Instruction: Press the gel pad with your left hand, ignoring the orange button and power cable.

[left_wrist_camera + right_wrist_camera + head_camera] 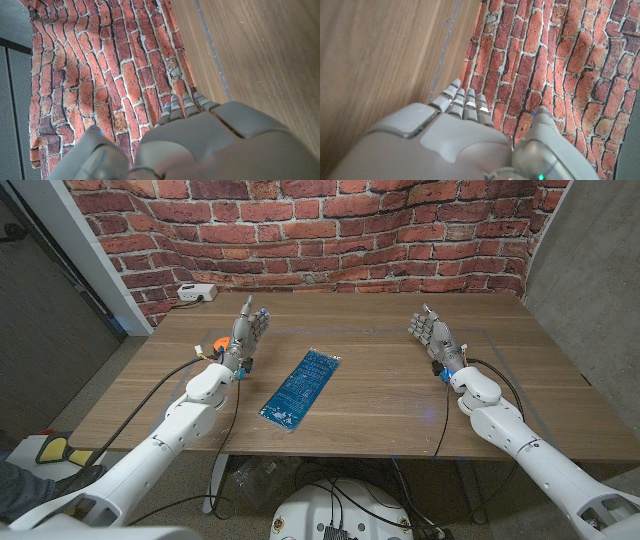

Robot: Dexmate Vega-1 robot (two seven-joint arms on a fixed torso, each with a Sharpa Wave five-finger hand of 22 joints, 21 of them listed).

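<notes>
I see a wooden table (400,395) against a red brick wall (330,225), with a white power strip (196,293) at its far left corner. My left hand (247,330) stands on edge, fingers apart and holding nothing; the orange button (219,343) sits just beside it. The blue gel pad (302,386) lies between the hands, nearer the left fingers. My right hand (432,335) stands likewise, released.

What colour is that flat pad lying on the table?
The gel pad is blue with a fine pale printed pattern, seen best in the head view.
</notes>
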